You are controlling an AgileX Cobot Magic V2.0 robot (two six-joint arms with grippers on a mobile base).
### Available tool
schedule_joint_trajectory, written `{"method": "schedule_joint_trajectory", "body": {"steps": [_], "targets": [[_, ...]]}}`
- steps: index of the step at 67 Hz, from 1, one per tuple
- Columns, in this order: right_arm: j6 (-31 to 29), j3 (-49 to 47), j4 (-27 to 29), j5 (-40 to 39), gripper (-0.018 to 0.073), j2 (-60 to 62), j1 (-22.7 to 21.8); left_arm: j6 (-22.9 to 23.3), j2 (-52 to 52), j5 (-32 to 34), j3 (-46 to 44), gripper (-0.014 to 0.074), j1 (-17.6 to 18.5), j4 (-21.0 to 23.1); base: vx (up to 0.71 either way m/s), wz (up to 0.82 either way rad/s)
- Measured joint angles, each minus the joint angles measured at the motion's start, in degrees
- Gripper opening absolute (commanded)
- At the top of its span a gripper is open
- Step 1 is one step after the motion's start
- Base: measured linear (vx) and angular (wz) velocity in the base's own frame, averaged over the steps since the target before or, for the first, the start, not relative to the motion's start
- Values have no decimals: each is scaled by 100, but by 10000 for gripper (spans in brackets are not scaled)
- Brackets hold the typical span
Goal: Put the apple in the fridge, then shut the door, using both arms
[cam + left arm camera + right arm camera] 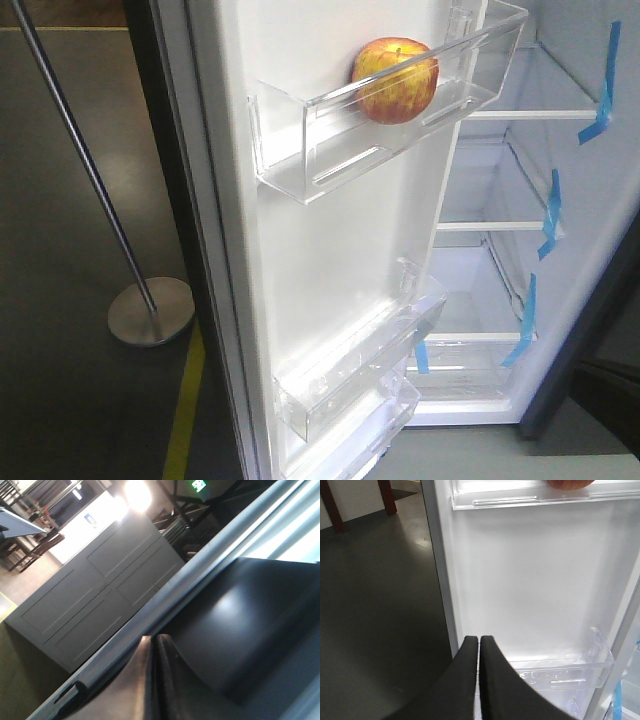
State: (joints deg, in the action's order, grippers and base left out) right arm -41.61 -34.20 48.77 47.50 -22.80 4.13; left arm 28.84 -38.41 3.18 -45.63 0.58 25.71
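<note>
The red and yellow apple (395,80) rests in the upper clear bin (300,150) on the white lining of the open door (330,260). The fridge (590,230) stands open at the right, with glass shelves and blue tape. In the right wrist view only the apple's underside (570,484) shows at the top edge. My right gripper (479,640) is shut and empty, pointing at the door's lining near its outer edge, well below the apple. My left gripper (152,640) is shut and empty, its tips close to the door's grey edge (200,575) beside the dark outer face (260,620). Only part of my right arm shows in the front view.
A chrome pole with a round base (150,312) stands on the dark floor left of the door, by a yellow floor line (185,410). Lower clear bins (560,672) stick out from the door's lining. A grey panelled cabinet (95,600) is behind the door.
</note>
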Motion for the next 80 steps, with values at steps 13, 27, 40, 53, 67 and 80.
{"method": "schedule_joint_trajectory", "body": {"steps": [13,27,40,53,67,80], "targets": [[0,0,23,-30,-3,0,0,6,-1753,-55,-1679,-7,28,0,0,0],[0,0,23,-30,-3,0,0,25,-3434,-830,-3385,-2,208,164,0,0],[0,0,23,-30,-3,0,0,-6,-4524,-1622,-4356,62,248,1217,0,0],[0,0,23,-24,-3,0,0,-732,-4879,-1822,-4637,204,248,2491,0,0],[0,0,23,-11,-3,0,0,-1966,-4931,-1875,-4669,370,248,3924,0,0],[0,0,23,-11,-3,0,0,-2884,-5159,-2414,-4669,408,248,5186,0,0]]}}
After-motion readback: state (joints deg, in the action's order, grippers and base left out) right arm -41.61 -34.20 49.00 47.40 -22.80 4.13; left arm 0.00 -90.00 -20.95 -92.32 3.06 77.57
